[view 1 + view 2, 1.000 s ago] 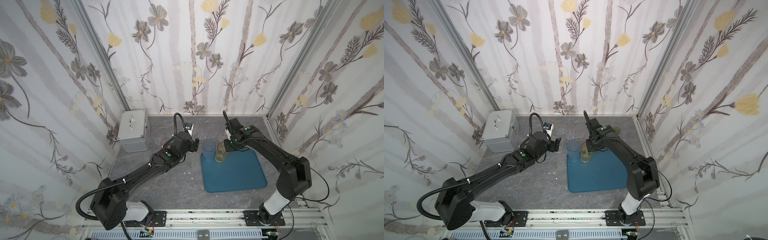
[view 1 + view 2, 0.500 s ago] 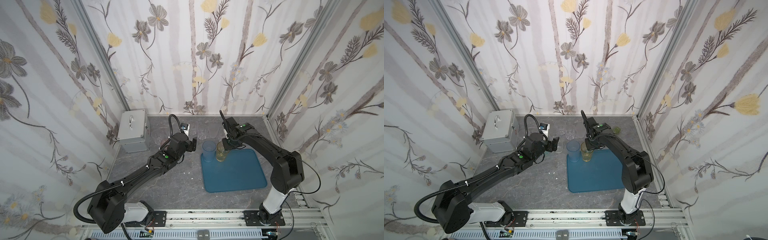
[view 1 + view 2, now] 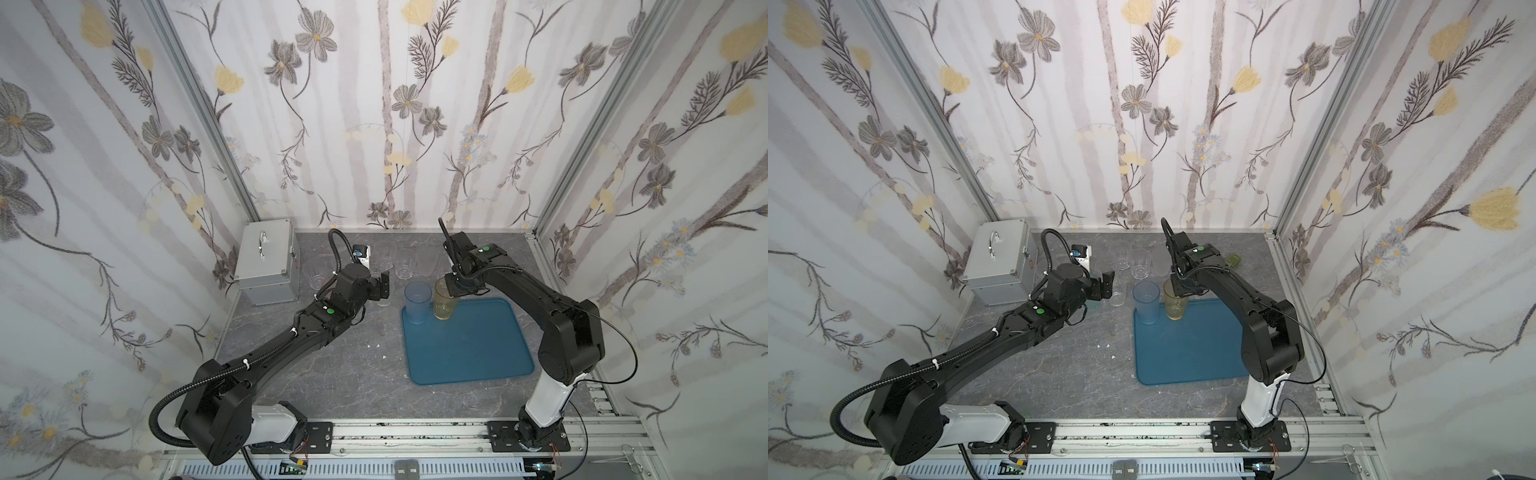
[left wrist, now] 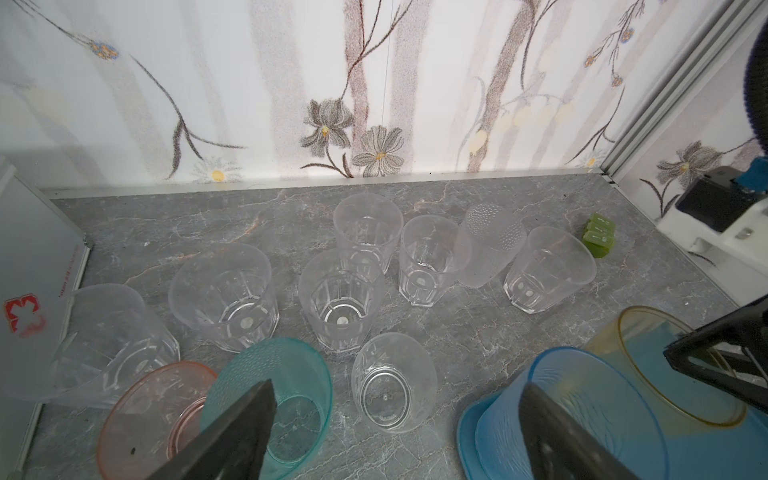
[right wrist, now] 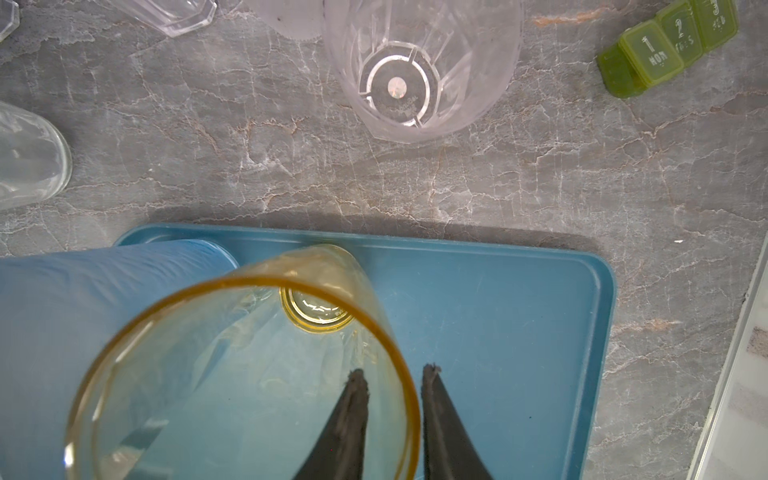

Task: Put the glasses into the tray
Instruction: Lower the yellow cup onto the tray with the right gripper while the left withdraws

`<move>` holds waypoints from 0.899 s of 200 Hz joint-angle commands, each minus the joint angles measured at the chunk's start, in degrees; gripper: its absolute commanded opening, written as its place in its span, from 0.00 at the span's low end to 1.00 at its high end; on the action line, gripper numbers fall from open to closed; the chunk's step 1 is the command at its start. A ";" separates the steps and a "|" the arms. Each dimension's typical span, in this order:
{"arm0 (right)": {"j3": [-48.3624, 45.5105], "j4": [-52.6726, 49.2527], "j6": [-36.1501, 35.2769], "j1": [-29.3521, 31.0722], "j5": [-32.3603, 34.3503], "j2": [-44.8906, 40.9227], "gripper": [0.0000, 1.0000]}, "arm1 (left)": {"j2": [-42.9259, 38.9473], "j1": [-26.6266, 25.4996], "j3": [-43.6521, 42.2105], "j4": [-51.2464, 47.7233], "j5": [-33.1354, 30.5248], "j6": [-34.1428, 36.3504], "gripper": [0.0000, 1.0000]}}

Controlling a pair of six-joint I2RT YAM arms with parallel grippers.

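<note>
Teal-blue tray [image 3: 469, 349] lies flat; blue glass [image 3: 417, 303] and yellow glass [image 3: 444, 305] stand upright in its far-left corner; remaining tumblers [image 4: 340, 299] sit off-tray.

The left arm [image 3: 291, 336] is stretched out long and low from its near-left base, reaching diagonally toward the far middle. The left end effector [image 3: 384, 286] points forward, roughly level, jaws flung wide; the wrist view shows its two dark fingers [image 4: 237, 432] far apart. Over on the right, the right arm [image 3: 536, 295] stands up from its base, folds hard at the elbow and reaches back toward the middle. The right end effector [image 5: 392, 374] points straight down, its fingers [image 5: 349, 415] parted by just a narrow gap.
</note>
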 commanded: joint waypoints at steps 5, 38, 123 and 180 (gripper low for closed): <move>0.74 0.87 0.06 0.33 -0.10 -0.18 0.32 | -0.13 1.41 -0.22 1.72 1.63 -2.67 0.92; 1.23 0.87 0.63 0.33 -1.10 -1.07 0.37 | -0.16 3.78 0.03 0.18 4.09 -4.83 0.90; -1.05 2.96 1.64 0.24 -2.41 -3.51 0.41 | -1.55 11.44 1.21 -8.84 5.46 -4.94 0.85; -2.61 2.46 1.56 0.33 -2.31 -4.84 0.47 | -2.60 16.30 0.17 -11.98 10.02 -6.61 0.77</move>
